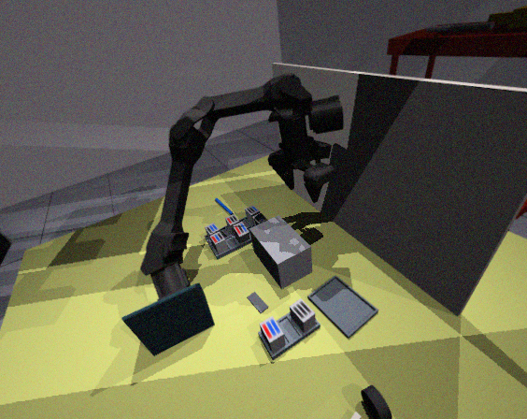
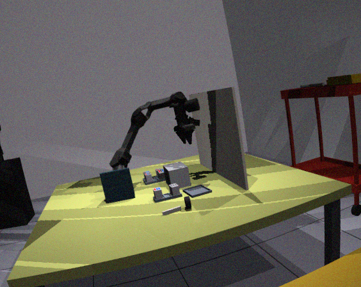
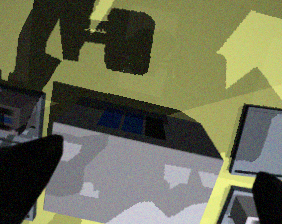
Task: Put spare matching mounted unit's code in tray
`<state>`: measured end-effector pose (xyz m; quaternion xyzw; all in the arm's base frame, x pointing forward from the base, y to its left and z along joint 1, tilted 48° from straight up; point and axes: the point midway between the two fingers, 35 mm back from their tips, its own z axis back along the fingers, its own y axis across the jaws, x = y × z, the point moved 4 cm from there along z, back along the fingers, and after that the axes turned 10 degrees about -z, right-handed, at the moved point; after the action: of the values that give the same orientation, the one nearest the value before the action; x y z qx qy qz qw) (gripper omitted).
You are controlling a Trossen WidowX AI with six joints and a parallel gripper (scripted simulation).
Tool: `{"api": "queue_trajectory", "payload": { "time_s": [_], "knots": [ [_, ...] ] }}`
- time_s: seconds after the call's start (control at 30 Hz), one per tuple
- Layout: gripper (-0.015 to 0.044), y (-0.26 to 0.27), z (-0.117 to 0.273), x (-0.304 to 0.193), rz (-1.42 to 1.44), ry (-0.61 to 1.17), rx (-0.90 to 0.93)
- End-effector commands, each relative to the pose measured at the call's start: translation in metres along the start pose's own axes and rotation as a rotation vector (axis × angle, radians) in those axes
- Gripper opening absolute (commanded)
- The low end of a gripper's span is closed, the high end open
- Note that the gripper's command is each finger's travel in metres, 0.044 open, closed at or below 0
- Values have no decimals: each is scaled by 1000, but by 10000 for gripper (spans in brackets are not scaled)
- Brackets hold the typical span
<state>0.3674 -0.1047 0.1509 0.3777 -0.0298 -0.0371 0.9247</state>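
Mounted unit [image 1: 283, 248] [image 2: 176, 174] [image 3: 127, 165]: one grey box, mid-desk [image 1: 78, 346] [image 2: 102, 237] [image 3: 192, 90], between the two racks. Sits level. Long axis runs from the far rack [image 1: 219, 256] [image 2: 151, 182] side toward the tray [image 1: 329, 317] [image 2: 197, 191] [image 3: 264, 137] side. Coded back, a long side, faces the grey upright panel [image 1: 429, 187] [image 2: 226, 134]. Wrist view reads blue, blue, black, left to right.

Fingers wide, nothing between them. Gripper [image 1: 304, 195] [image 2: 187, 143] [image 3: 158, 162] points down above the desk, near the panel; wrist view has the unit between the fingertips, below.

Counts: 1 unit, 1 tray, 2 racks. Far rack: 5 spares visible in top view, all upright; exact stripe order too small to call. Near rack [image 1: 293, 329] [image 2: 166, 196]: 2 spares upright, one red-blue-blue [image 1: 271, 334] [image 2: 157, 193], one all black stripes [image 1: 303, 315] [image 2: 174, 189]. Rack's long axis runs crosswise to the unit's.

Also 1 blue rod [image 1: 223, 206], 1 small grey plate [image 1: 257, 302] lying flat, 1 teal panel [image 1: 172, 318] [image 2: 118, 186] by the arm base, 1 black disc [image 1: 377, 403] [image 2: 187, 203] on edge.
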Motion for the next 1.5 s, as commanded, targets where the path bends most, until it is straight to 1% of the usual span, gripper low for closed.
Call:
{"api": "queue_trajectory", "payload": {
  "time_s": [0.0,0.4,0.47,0.7,0.83,0.97,1.2,1.27,1.43,1.47],
  "knots": [
    [440,1,2,-1,-3,-2,18],
    [440,1,2,-1,-3,-2,18],
    [440,11,1,-5,42,0,15],
    [440,101,-9,-56,503,18,2],
    [440,143,-15,-99,775,23,16],
    [440,174,-21,-147,1047,22,39],
    [440,199,-35,-233,1511,7,95],
    [440,200,-36,-241,1556,5,101],
    [440,200,-36,-241,1556,5,101],
    [414,200,-38,-241,1556,5,101]
  ]
}}
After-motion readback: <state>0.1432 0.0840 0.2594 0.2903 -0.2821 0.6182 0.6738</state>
